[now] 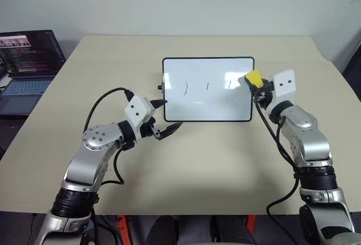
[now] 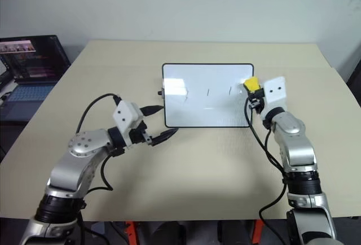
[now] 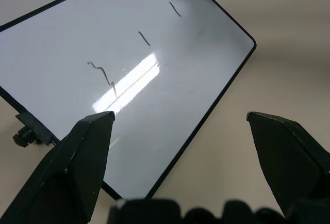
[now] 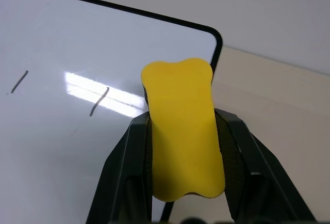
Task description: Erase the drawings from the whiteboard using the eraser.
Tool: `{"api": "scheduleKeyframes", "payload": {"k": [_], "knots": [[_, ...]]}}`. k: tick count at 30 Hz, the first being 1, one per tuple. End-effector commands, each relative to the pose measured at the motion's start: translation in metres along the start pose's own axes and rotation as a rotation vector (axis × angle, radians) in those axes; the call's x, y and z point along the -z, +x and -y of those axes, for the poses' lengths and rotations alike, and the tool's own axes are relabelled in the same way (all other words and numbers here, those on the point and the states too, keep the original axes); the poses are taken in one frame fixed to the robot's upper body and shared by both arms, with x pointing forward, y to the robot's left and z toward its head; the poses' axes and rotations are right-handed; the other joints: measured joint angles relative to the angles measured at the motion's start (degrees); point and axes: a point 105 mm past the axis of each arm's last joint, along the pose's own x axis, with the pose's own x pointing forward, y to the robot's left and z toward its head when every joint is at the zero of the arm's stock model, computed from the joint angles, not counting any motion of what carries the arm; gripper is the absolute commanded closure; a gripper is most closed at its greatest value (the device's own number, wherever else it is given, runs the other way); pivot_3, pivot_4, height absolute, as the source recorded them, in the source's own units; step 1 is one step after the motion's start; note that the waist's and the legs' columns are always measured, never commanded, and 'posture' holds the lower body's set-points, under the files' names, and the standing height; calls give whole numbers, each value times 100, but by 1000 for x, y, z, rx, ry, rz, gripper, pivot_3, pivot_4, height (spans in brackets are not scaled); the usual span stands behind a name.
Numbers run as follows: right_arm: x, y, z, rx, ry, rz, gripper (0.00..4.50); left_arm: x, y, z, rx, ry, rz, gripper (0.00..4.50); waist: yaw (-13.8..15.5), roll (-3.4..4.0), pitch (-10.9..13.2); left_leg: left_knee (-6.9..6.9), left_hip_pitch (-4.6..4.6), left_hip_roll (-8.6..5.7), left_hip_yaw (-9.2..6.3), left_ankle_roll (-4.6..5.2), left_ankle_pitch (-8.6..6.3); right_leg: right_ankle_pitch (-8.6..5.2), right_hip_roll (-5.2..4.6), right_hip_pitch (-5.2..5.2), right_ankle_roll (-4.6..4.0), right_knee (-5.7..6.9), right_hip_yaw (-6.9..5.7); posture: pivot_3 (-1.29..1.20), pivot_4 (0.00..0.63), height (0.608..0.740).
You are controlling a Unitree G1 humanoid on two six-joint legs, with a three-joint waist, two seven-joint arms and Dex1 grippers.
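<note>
Eraser (image 4: 183,131) clamped in right pincer (image 1: 255,84) over whiteboard (image 1: 207,109) right edge, drawings (image 3: 103,73) unerased, left pincer (image 3: 180,146) agape

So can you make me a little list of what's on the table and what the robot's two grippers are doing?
whiteboard: propped up on the tan table
drawings: three dark strokes in a row, not erased
eraser: yellow, over the board's right edge
right gripper: shut on the eraser
left gripper: open, holding nothing, near the board's lower left corner
laptop: open, off to the left
</note>
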Motion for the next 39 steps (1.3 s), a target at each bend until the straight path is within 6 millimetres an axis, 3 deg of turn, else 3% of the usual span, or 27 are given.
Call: {"api": "scheduleKeyframes", "payload": {"k": [1, 18, 31, 39], "knots": [[-20, 1, 2, 6, -22, 78, 3162, -7, -1, -3, -18, 29, 29, 0, 0, 0, 0, 0, 0, 0, 0, 0, 0, 0, 0, 0, 0, 0, 0, 0, 150, 740], [-30, 10, -2, 4, -30, 124, 3162, -9, 5, -8, -29, 46, 58, 0, -2, 0, 0, 0, 0, 0, 1, 0, 0, 0, 0, 0, 0, 0, 0, 0, 150, 740], [-42, 28, -9, -42, -75, 181, 3162, -9, 11, -10, -26, 49, 67, 0, -11, 0, 0, 0, 0, 0, 2, 0, 0, 1, -1, -1, 0, 1, 0, 0, 150, 740], [-23, 43, -19, -80, -71, 167, 3162, -13, 18, -7, -13, 52, 86, 0, -13, 0, 0, 1, 0, 0, 4, 0, 0, 1, -1, -2, -1, 1, 1, 0, 150, 740]]}}
